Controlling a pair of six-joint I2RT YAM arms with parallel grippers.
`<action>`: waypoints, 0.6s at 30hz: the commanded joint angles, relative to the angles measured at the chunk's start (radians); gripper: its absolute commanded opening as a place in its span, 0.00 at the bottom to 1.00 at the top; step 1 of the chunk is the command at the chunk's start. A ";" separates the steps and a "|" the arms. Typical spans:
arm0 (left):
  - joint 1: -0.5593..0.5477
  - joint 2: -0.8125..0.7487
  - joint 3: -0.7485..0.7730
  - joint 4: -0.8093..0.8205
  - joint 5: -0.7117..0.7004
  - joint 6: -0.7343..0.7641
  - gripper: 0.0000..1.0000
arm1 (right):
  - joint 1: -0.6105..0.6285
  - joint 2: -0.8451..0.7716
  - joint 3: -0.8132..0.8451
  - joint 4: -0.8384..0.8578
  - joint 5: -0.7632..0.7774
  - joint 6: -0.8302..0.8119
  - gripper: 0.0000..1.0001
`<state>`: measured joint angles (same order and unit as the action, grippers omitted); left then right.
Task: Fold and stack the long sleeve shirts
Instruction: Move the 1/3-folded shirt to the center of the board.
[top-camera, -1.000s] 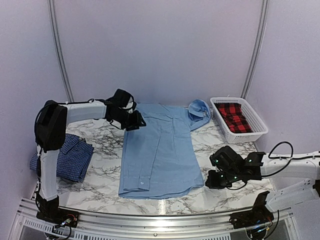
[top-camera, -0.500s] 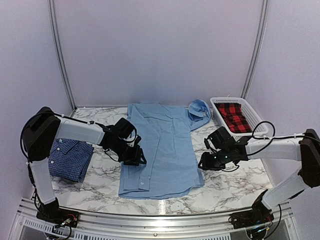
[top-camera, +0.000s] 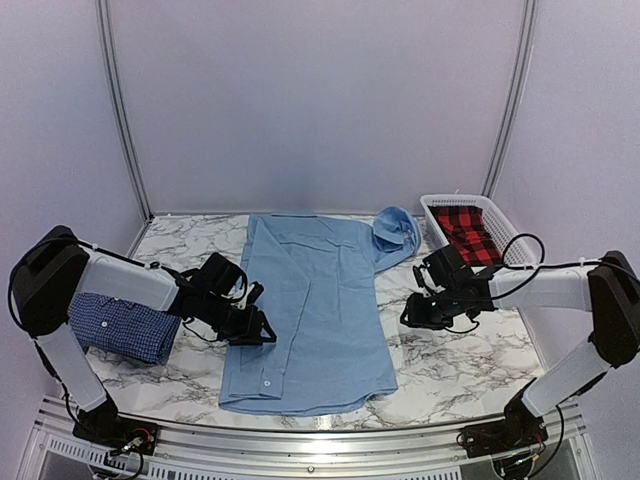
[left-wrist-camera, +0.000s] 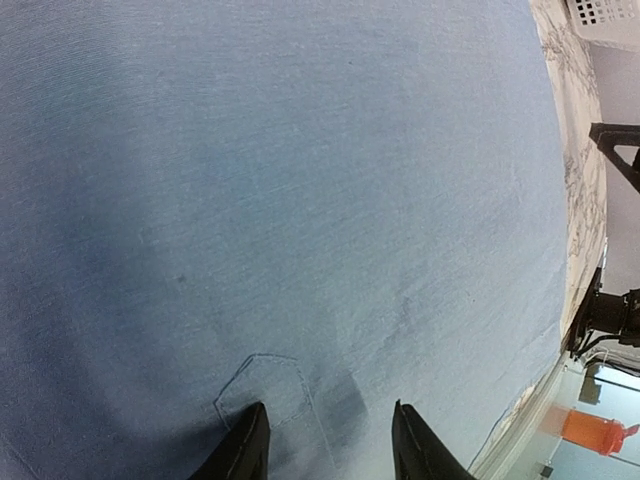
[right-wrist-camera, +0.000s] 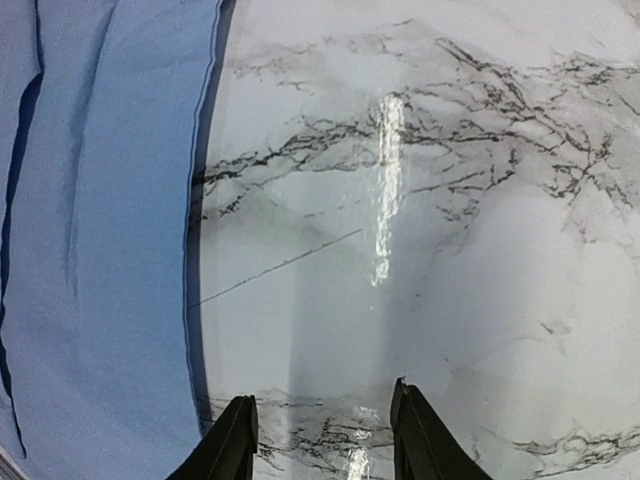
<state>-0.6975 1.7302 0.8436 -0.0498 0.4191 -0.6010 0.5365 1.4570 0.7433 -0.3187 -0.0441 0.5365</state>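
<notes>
Watching the light blue shirt (top-camera: 315, 310) lying flat on the table (top-camera: 450, 365), the dark checked shirt (top-camera: 120, 325) folded at the far left. Finding the left gripper (top-camera: 260, 333) with fingers apart over the cloth's left side, the right gripper (top-camera: 410, 318) likewise spread above bare table just beside the right edge, clamping nothing. Risking a skewed fold if grabbing only one layer. Catching a pocket seam (left-wrist-camera: 265, 385) in the left wrist view, missing from overhead.

Free passage over bare worktop (top-camera: 470, 365) between light blue shirt (top-camera: 320, 300) and basket (top-camera: 508, 224). Obstructed at left edge by folded checked shirt (top-camera: 120, 328), at right rear by basket.
</notes>
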 joint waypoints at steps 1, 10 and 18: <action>0.064 0.018 -0.100 -0.275 -0.130 0.024 0.45 | -0.064 0.020 0.085 0.038 -0.007 -0.052 0.42; 0.095 -0.051 -0.029 -0.345 -0.149 0.056 0.45 | -0.133 0.222 0.432 0.048 0.129 -0.214 0.45; 0.089 -0.140 0.072 -0.372 -0.149 0.088 0.48 | -0.133 0.485 0.757 0.052 0.185 -0.423 0.53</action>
<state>-0.6121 1.6352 0.8600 -0.3023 0.3107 -0.5468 0.4053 1.8427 1.3804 -0.2737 0.1017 0.2516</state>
